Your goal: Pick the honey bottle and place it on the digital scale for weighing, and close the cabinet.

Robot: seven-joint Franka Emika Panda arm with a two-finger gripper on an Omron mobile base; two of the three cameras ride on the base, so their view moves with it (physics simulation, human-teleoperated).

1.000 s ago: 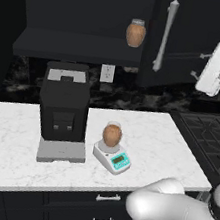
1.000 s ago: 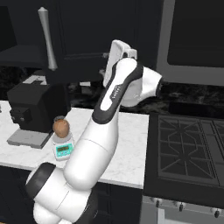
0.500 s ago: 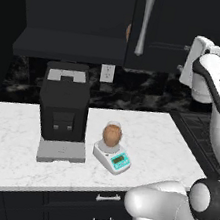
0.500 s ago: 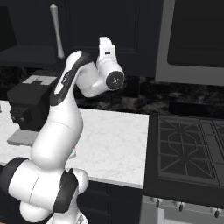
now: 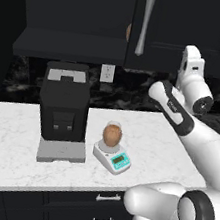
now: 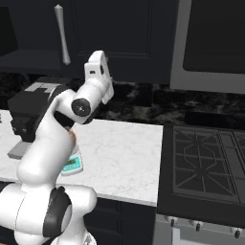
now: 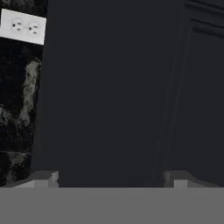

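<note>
The honey bottle [image 5: 112,134], amber-brown and round-bellied, stands upright on the platter of the white digital scale [image 5: 113,158] on the marble counter. In the right base view the arm hides most of the bottle, and the scale [image 6: 72,165] peeks out beside it. The right door of the black cabinet [image 5: 171,26] is nearly shut, its silver bar handle [image 5: 144,24] upright. My gripper [image 7: 111,179] is open and holds nothing, its tips wide apart close against the dark door panel [image 7: 109,87]. The white hand [image 5: 191,62] is raised in front of the lower part of that door.
A sliver of a second orange jar [image 5: 128,31] shows at the door's edge. A big black coffee machine [image 5: 63,106] stands left of the scale. A wall outlet [image 5: 107,72] sits on the backsplash. A black stove [image 6: 206,162] adjoins the counter on the right.
The cabinet door has swung leftwards to nearly shut, covering the jar inside. The arm has followed it to the left and the gripper's fingers have spread wide.
</note>
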